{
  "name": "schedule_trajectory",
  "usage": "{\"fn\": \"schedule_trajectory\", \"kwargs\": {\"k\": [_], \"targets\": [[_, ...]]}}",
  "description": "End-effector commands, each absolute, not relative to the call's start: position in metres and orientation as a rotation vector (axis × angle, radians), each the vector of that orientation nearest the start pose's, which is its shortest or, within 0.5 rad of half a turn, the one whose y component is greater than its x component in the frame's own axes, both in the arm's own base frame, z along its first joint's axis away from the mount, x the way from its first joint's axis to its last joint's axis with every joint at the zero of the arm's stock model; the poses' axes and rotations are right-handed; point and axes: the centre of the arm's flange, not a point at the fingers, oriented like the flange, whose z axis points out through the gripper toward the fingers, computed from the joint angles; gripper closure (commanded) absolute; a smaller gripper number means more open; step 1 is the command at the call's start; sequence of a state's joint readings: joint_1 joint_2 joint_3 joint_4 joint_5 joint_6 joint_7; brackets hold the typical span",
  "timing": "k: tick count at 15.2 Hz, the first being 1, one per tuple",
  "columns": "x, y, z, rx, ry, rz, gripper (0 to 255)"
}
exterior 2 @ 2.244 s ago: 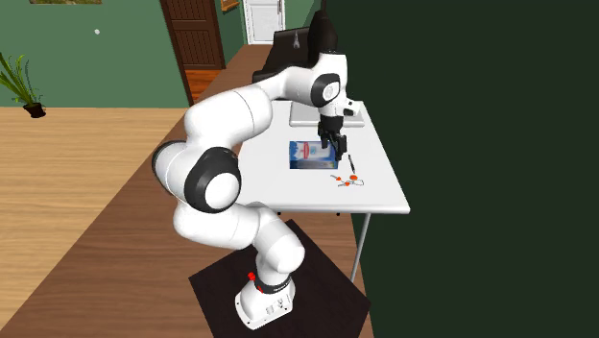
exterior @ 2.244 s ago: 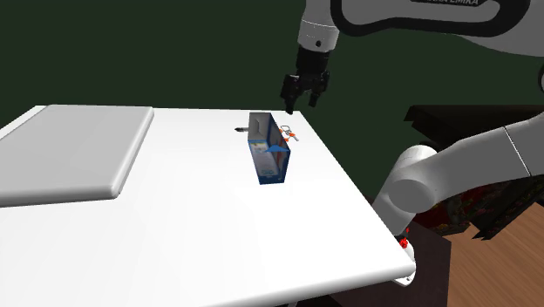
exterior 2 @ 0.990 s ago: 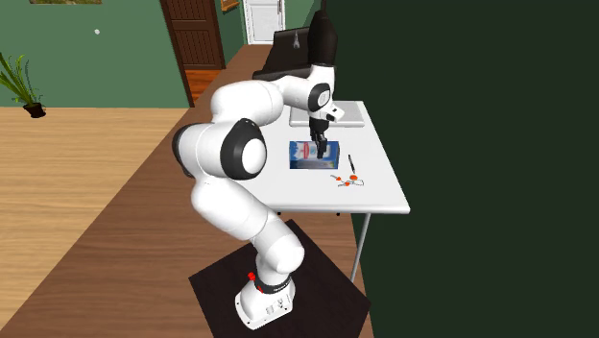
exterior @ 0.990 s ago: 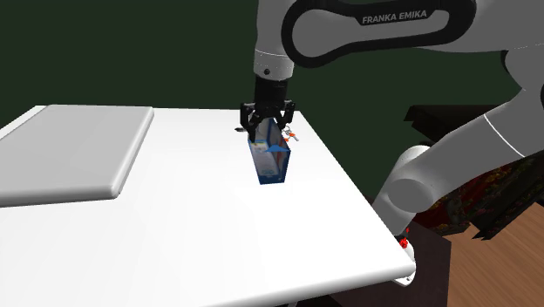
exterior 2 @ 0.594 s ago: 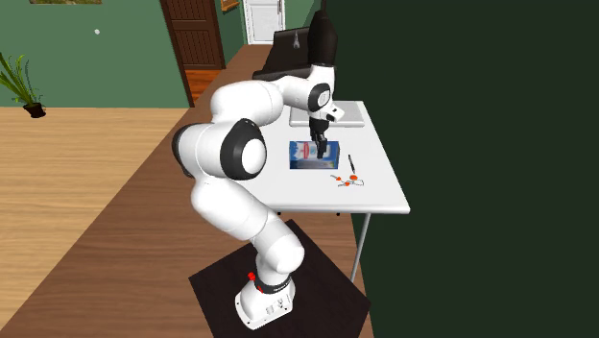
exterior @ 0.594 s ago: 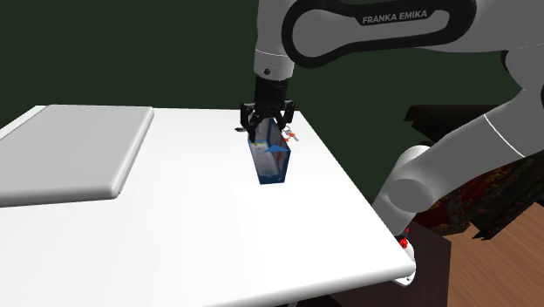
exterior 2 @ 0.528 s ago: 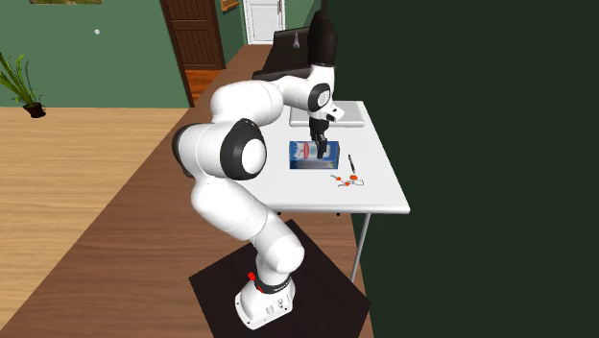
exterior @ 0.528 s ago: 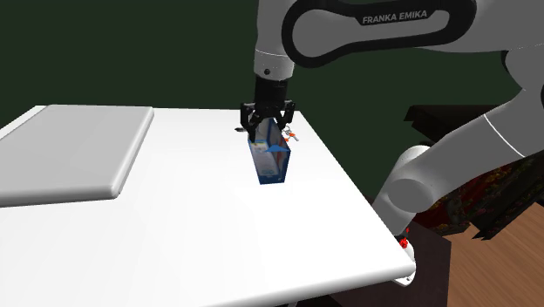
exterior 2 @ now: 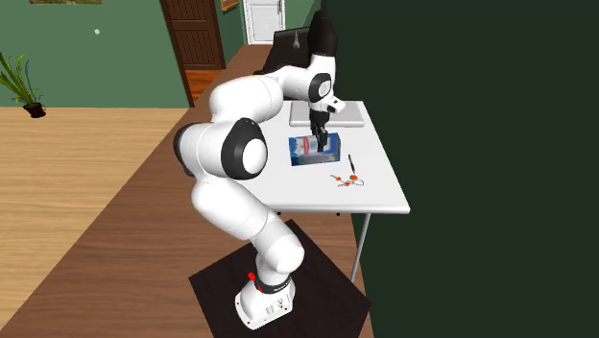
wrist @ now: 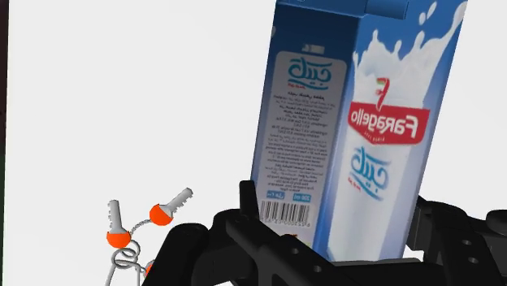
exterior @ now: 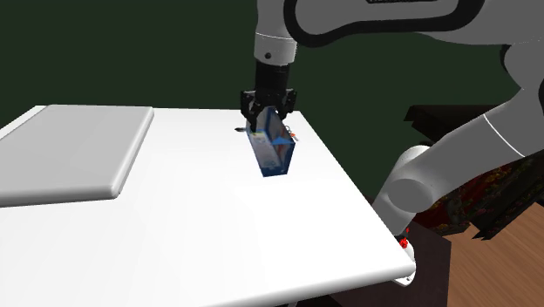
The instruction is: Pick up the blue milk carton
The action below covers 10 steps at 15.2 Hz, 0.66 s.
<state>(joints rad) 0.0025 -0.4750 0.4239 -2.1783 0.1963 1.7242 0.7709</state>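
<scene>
On the shoulder view's left you see a pale flat slab [exterior: 74, 153] lying on the white table [exterior: 192, 235]. Go right to the middle and the gripper [exterior: 268, 113] points down from the arm. Its fingers pinch the top end of the carton [exterior: 274, 150] between them. The carton is blue and hangs tilted under the gripper, over the table's far right part. Its lower end looks clear of the surface, though from this angle you cannot be sure. Further right, the stand [exterior: 436, 262] sits past the table's edge.

In the second exterior view you meet a potted plant [exterior 2: 21, 82] on the wooden floor at far left, then a brown door [exterior 2: 197, 38]. After that comes the arm, bent over the table with the carton under its hand. Right of the carton lie the keys [exterior 2: 347, 180], apart from it.

In the wrist view you see the keys' orange heads on the table beside one finger. A black finger presses each side of the carton, which shows a barcode and a red label.
</scene>
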Motion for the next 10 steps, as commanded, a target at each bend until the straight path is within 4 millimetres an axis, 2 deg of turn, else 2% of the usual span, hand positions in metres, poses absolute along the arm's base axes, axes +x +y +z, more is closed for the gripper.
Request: {"fn": "schedule_trajectory", "kwargs": {"k": [1,8,10], "targets": [[0.365,0.213,0.567,-3.075,0.655,0.019,255],[0.365,0.213,0.604,-3.075,0.655,0.019,255],[0.365,0.213,0.605,-3.075,0.655,0.019,255]]}}
